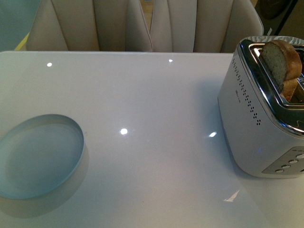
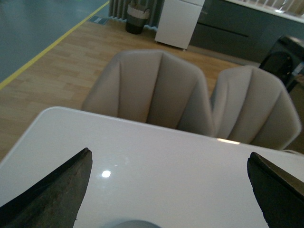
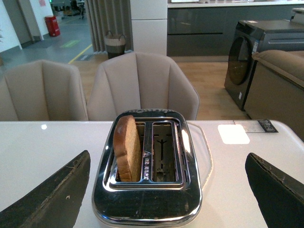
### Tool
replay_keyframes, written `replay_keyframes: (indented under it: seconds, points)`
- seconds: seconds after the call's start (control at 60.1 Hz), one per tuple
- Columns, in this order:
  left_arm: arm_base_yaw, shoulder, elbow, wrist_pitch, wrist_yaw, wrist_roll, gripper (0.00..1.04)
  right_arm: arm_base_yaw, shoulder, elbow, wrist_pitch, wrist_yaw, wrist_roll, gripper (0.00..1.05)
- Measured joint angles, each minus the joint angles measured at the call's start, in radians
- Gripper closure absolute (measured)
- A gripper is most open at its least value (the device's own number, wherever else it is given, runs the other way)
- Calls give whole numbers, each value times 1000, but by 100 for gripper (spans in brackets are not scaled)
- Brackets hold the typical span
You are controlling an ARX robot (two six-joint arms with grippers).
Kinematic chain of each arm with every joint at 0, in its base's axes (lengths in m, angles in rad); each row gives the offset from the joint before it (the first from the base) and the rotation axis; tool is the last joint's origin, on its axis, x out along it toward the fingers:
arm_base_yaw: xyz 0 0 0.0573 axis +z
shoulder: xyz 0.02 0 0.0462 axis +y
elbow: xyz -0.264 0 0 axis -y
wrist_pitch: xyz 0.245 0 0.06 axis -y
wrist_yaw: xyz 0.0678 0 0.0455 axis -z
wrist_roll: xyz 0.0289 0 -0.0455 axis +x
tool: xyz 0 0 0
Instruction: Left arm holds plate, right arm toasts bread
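I can read almost no text from any of my 3 views. On the toaster, at about 3 o'clock on the table, a small dark mark sits on its white side wall near the perforated dot rows; it is too small for me to read. On the centre bar between the toaster's 2 slots I see a warning triangle and tiny lettering, illegible. The buttons on its front panel show no symbols I can make out. My left wrist view carries no text.
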Motion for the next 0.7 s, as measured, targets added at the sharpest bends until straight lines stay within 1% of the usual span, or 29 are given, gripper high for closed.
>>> replay_keyframes:
  seconds: [0.116, 0.166, 0.698]
  points:
    - [-89, -60, -45, -29, -61, -19, 7, 0, 0, 0, 0, 0, 0, 9]
    - [-102, -72, -59, -32, -67, -22, 7, 0, 0, 0, 0, 0, 0, 9]
    - [-107, -79, -61, -32, -78, -30, 7, 0, 0, 0, 0, 0, 0, 9]
